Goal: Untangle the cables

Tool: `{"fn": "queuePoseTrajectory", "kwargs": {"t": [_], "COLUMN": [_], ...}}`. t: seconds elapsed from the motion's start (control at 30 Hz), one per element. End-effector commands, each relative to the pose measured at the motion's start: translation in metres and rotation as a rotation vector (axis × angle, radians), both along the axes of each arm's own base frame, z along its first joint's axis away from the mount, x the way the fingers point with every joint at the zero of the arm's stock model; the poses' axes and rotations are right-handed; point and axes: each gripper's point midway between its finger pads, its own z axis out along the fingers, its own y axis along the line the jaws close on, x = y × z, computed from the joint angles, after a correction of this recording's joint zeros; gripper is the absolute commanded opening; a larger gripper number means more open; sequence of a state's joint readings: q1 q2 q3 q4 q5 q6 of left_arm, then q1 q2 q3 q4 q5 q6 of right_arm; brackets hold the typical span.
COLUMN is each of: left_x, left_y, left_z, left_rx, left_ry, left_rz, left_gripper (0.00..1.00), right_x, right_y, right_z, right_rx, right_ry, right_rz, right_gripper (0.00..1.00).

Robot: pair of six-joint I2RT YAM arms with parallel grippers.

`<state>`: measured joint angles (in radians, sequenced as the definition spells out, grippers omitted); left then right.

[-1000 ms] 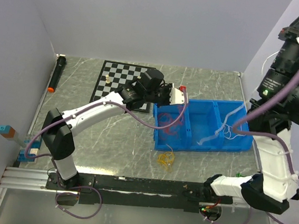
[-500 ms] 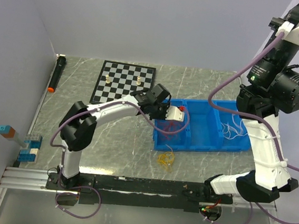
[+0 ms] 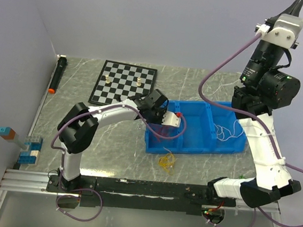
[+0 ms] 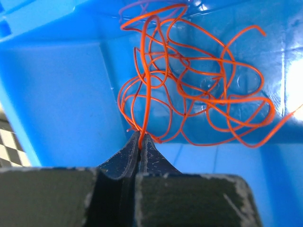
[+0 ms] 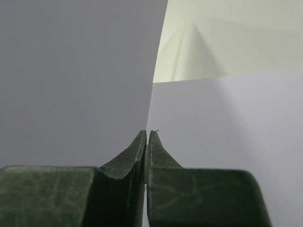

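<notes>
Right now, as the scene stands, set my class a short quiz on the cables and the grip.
1. True or false: the left gripper is shut on the red-orange cable inside the blue bin.
2. Where does the yellow cable lie? A inside the bin; B on the table in front of the bin; C draped over the bin's rim.
3. Fill in: the white cables lie in the bin compartment nearer the ___ arm.
Key: 1 true; 2 B; 3 right.

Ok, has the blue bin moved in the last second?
Yes. The blue bin has slid left, its left end now about level with the right edge of the chessboard.
</notes>
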<state>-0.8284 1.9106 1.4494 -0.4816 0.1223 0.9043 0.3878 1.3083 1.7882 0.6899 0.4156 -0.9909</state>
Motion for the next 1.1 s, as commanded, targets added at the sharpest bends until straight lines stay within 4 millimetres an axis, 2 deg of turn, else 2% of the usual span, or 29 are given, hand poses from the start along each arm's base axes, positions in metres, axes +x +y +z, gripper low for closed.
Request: {"fn": "queuePoseTrajectory", "kwargs": {"t": [0.0, 0.1, 0.23, 0.37, 0.6, 0.73, 0.9, 0.97, 1.07], "left_x": [-0.01, -0.015, -0.021, -0.025, -0.029, -0.032, -0.031, -0.027, -0.024], "left_y": [0.062, 0.076, 0.083, 0.078, 0.071, 0.075, 0.072, 0.069, 0.066], "left_z": [-0.02, -0.023, -0.024, -0.016, -0.002, -0.004, 0.005, 0.01, 0.018], "left_rx": [0.154, 0.168, 0.156, 0.111, 0.063, 0.065, 0.035, 0.014, -0.007], "left_ry": [0.068, 0.069, 0.081, 0.094, 0.112, 0.111, 0.107, 0.097, 0.094], "left_rz": [0.068, 0.07, 0.077, 0.082, 0.086, 0.092, 0.109, 0.129, 0.148], "left_gripper": [0.01, 0.01, 0.01, 0.01, 0.01, 0.01, 0.01, 0.07, 0.25], "right_x": [-0.017, -0.017, -0.022, -0.029, -0.031, -0.042, -0.048, -0.046, -0.033], "right_y": [-0.011, -0.013, -0.013, -0.015, -0.019, -0.027, -0.029, -0.026, -0.021], "right_z": [-0.002, -0.005, 0.0, 0.004, -0.006, 0.001, 0.01, 0.009, 0.0], "right_rx": [0.035, 0.057, 0.085, 0.109, 0.084, 0.087, 0.088, 0.082, 0.086], "right_ry": [-0.038, -0.031, -0.032, -0.029, -0.014, -0.045, -0.066, -0.053, -0.017], "right_rz": [0.001, 0.016, 0.074, 0.109, 0.049, 0.0, -0.008, 0.011, 0.032], "right_gripper": [0.0, 0.0, 0.0, 0.0, 0.0, 0.0, 0.0, 0.0, 0.0]}}
